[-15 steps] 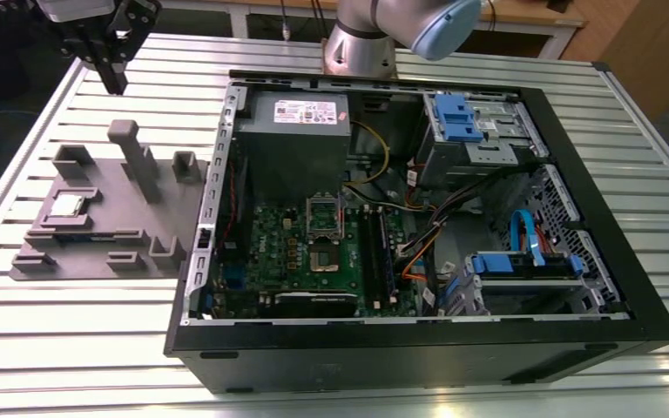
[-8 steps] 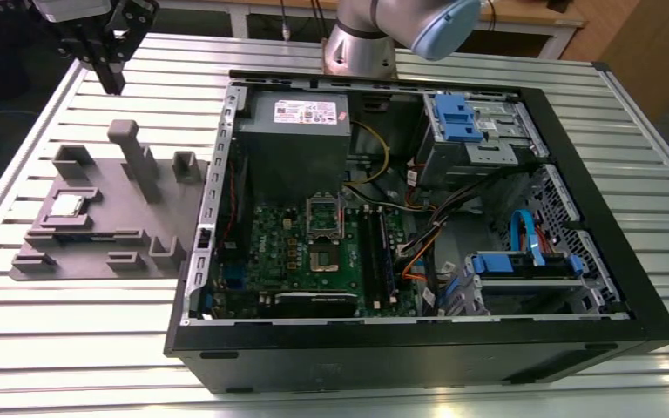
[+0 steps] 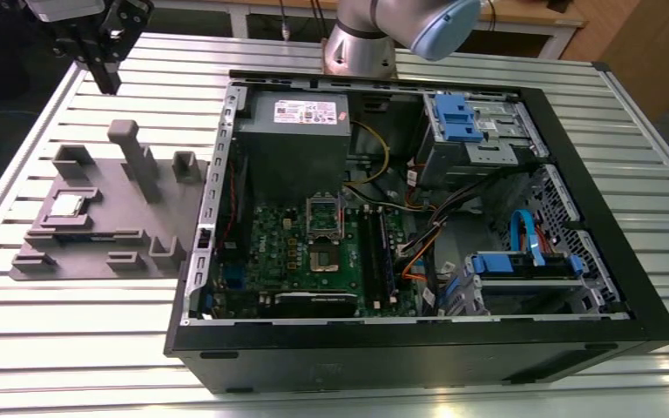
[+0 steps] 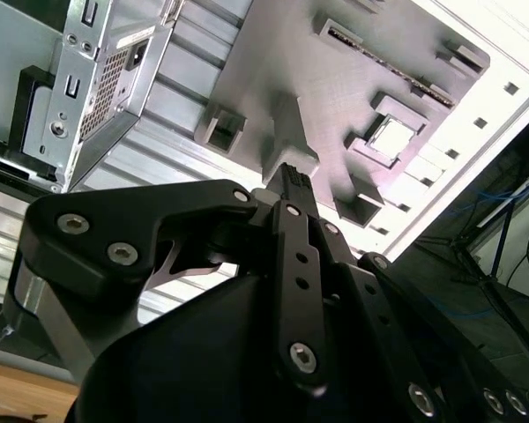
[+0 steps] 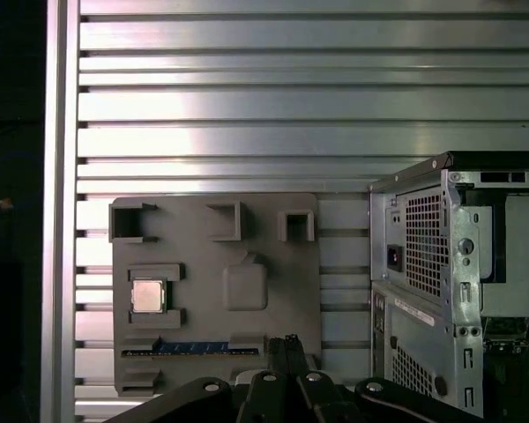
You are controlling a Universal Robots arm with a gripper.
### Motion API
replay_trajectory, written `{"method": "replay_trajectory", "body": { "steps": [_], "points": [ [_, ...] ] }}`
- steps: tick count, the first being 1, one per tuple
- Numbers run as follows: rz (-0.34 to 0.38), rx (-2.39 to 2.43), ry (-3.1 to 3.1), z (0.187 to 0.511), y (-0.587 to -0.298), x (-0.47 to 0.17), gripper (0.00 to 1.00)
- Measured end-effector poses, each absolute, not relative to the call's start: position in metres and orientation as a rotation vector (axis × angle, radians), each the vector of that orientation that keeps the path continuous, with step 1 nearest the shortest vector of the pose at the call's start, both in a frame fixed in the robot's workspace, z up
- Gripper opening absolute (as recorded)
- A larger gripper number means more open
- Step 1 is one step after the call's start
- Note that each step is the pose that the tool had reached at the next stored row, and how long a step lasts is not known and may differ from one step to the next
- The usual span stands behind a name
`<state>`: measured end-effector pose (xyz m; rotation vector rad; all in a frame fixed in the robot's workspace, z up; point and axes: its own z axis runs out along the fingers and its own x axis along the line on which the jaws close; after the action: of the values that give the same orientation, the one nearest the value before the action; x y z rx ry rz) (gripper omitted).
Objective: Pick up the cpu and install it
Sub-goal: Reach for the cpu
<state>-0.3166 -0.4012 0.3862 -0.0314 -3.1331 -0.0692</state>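
1. Exterior view: the tool [image 3: 107, 85] hangs in the air near the upper corner on the exterior view's left. It is above the slatted metal desk [image 3: 79, 348], high over a grey fixture plate [image 3: 108, 209].
2. The tool's fingers are pressed together with nothing between them. In both wrist views they appear as one narrow dark tip [image 5: 285, 342] [image 4: 291, 174].
3. The cpu [image 3: 69, 205] lies flat in a square pocket of the fixture plate with its pale metal top facing up. Low grey walls bracket it on two opposite sides.
4. The tool is well apart from the cpu and touches nothing.
5. In the first wrist view the cpu [image 5: 148, 295] sits toward one edge of the fixture plate [image 5: 194, 308]. A thin strip with a blue edge [image 5: 189, 348] lies in a slot beside it.
6. In the second wrist view the cpu [image 4: 395, 138] shows as a bright square in its pocket on the fixture plate [image 4: 335, 79], beyond the fingertips.
7. An open black computer case [image 3: 428, 335] lies on the desk on the exterior view's right of the fixture plate.
8. Inside the case, a rectangular metal socket frame with a dark centre [image 3: 325, 231] sits on the green board, below the grey power supply [image 3: 293, 131].
9. The arm's base [image 3: 364, 43] stands behind the case.
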Motion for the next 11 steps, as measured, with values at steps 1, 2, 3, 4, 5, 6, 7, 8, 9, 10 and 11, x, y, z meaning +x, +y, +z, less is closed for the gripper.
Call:
{"method": "replay_trajectory", "body": {
  "steps": [1, 2, 3, 4, 5, 6, 7, 8, 9, 10, 11],
  "points": [
    [-0.069, -0.031, -3.133, 0.3862, -0.4012, -0.3176, 0.10],
    [-0.069, -0.031, -3.133, 0.3862, -0.4011, -0.3185, 0.10],
    [-0.069, -0.031, -3.133, 0.3861, -0.4012, -0.3195, 0.10],
    [-0.069, -0.031, -3.133, 0.3861, -0.4012, -0.3204, 0.10],
    [-0.069, -0.031, -3.133, 0.3861, -0.4012, -0.3213, 0.10],
    [-0.069, -0.031, -3.133, 0.3861, -0.4012, -0.3217, 0.10],
    [-0.069, -0.031, -3.133, 0.3860, -0.4012, -0.3219, 0.10],
    [-0.069, -0.031, -3.133, 0.3861, -0.4011, -0.3221, 0.10],
    [-0.069, -0.031, -3.133, 0.3860, -0.4012, -0.3221, 0.10],
    [-0.069, -0.031, -3.133, 0.3860, -0.4012, -0.3221, 0.10],
    [-0.069, -0.031, -3.133, 0.3860, -0.4012, -0.3222, 0.10]
  ]
}}
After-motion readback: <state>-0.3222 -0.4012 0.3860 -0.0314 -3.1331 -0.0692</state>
